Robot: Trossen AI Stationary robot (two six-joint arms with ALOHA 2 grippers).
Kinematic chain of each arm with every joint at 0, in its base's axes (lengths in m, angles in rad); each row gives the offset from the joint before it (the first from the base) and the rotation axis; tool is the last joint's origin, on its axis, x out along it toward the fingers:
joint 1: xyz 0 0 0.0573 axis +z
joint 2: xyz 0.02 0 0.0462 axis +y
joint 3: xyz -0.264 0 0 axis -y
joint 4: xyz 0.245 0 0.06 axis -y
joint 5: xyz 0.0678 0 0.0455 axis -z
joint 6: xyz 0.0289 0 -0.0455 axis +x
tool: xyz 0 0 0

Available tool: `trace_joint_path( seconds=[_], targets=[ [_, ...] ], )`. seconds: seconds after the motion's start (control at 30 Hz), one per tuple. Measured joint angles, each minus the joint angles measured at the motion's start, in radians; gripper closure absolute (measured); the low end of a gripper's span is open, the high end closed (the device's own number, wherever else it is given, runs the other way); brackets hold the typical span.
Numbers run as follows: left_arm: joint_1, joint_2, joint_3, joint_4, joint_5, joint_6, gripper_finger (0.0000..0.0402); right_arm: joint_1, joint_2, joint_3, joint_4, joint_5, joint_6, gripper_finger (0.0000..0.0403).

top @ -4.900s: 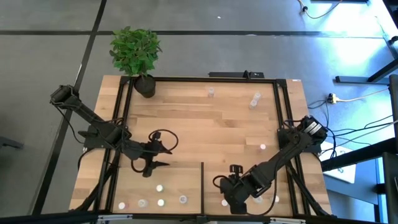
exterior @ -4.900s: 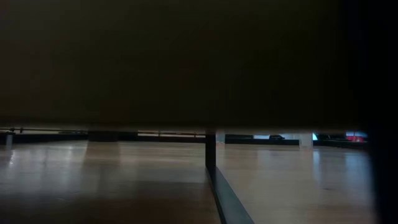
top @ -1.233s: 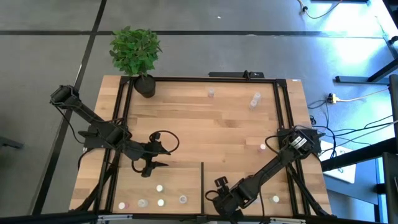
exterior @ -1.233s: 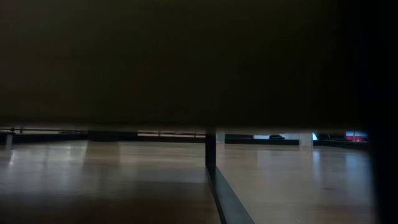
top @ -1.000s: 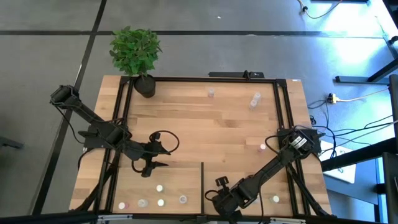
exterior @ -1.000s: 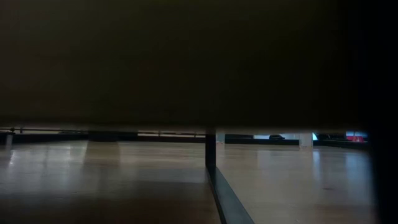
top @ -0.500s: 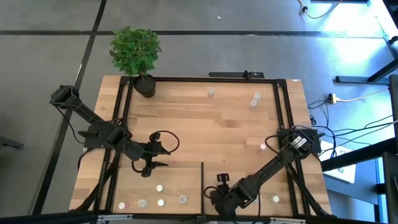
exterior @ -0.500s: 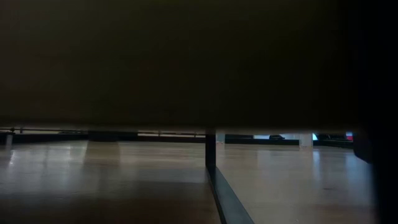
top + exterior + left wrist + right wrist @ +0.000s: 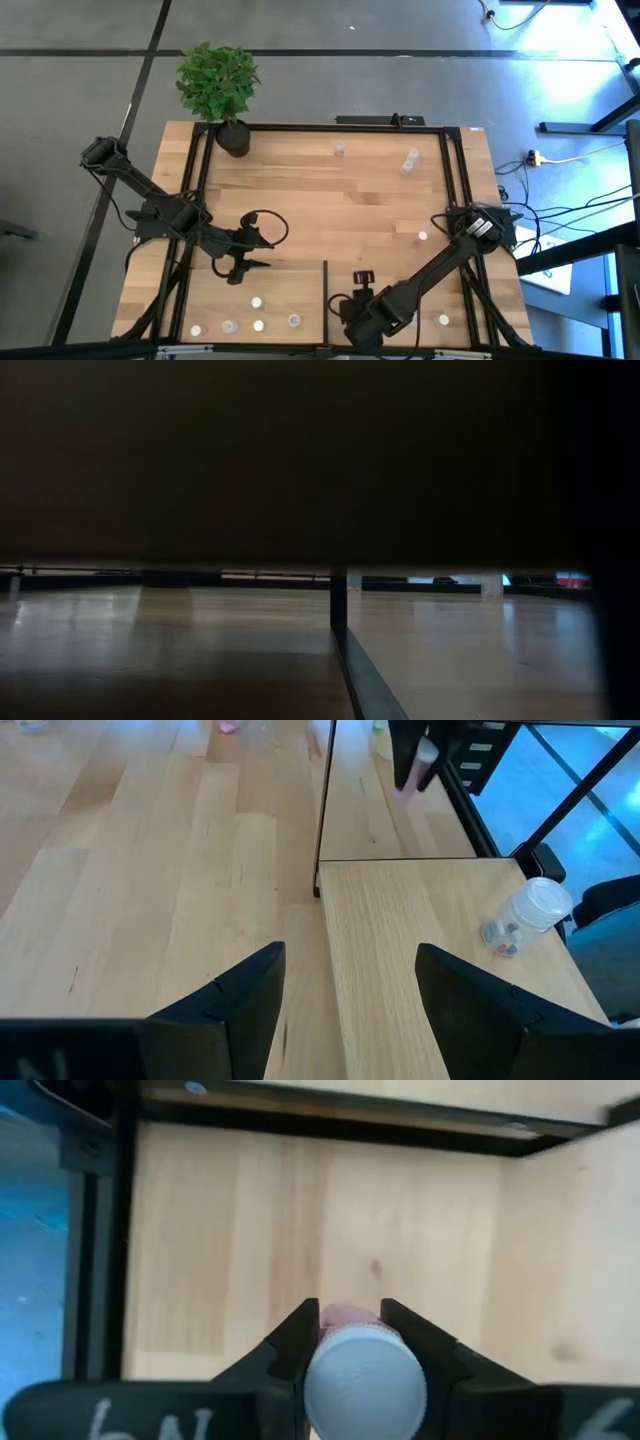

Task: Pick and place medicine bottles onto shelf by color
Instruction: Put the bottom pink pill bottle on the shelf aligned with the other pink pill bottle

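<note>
The shelf [image 9: 300, 200] is a light-wood panel with black rails and a short divider bar [image 9: 326, 290]. Several tiny medicine bottles stand on it: along the near edge left of the divider [image 9: 257, 325], two right of it [image 9: 443, 320], and four farther back [image 9: 410, 160]. My right gripper [image 9: 350, 315] hangs just right of the divider, shut on a bottle [image 9: 365, 1380] with a white end and a pinkish end. My left gripper [image 9: 240, 268] waits open over the left half, nothing between its fingers [image 9: 250, 990]. A clear white-capped bottle [image 9: 525, 910] stands upright. My right gripper pinches the bottle's round sides [image 9: 318, 1342] between its two fingers [image 9: 295, 1335], slanting steeply down from above. The bottle lies along the fingers, its white end toward the wrist and its pinkish end [image 9: 345, 1317] past the fingertips. It looks lifted clear of the wood.
A potted plant [image 9: 220, 85] stands at the far left corner. Black rails [image 9: 450, 180] edge the panel. Cables [image 9: 560, 215] lie off the table's right side. The low view is mostly blocked by something dark; the divider [image 9: 338, 605], boards and some bottles show.
My right gripper has come down beside the divider with the bottle still between its fingers, and its wrist has tipped and rolled a little. My left arm has kept still.
</note>
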Motion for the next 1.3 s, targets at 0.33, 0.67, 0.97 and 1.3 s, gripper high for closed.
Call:
trace_joint_path(
  seconds=[0.33, 0.67, 0.97, 1.3],
  targets=[
    [0.0, 0.0, 0.0, -0.032, 0.0, 0.0, 0.0183, -0.043, 0.0, 0.251, -0.385, 0.094, 0.038, 0.0302],
    [-0.059, 0.0, 0.0, -0.039, 0.0, 0.008, 0.0183, -0.145, -0.002, 0.482, -0.591, 0.155, 0.003, 0.0301],
    [-0.104, 0.0, 0.0, -0.037, -0.002, 0.007, 0.0183, -0.29, -0.003, 0.598, -0.543, 0.19, -0.139, 0.0301],
    [-0.14, 0.0, 0.0, -0.035, -0.088, 0.006, 0.0183, -0.482, 0.035, 0.588, -0.236, -0.055, -0.388, 0.0301]
  ],
)
